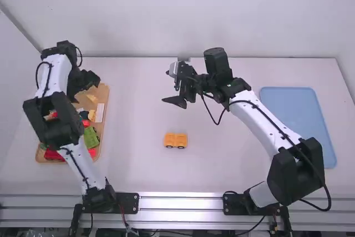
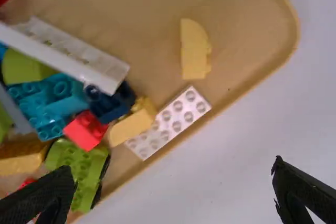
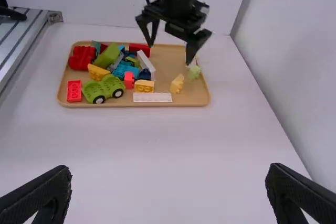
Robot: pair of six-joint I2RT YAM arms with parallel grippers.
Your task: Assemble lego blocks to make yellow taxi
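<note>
"Where's the yellow curved block [image 2: 194, 51]?"
"In the tray [image 2: 249, 30], nearer the left hand [image 2: 173, 182] than the right hand [image 3: 169, 182]; both gape wide."
"And its long axis?"
"Crosswise to the left hand's closing line; it should pinch narrow-side."

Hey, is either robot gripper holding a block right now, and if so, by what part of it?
Nothing is held. The left gripper and right gripper are both open and empty, their fingers wide apart.
</note>
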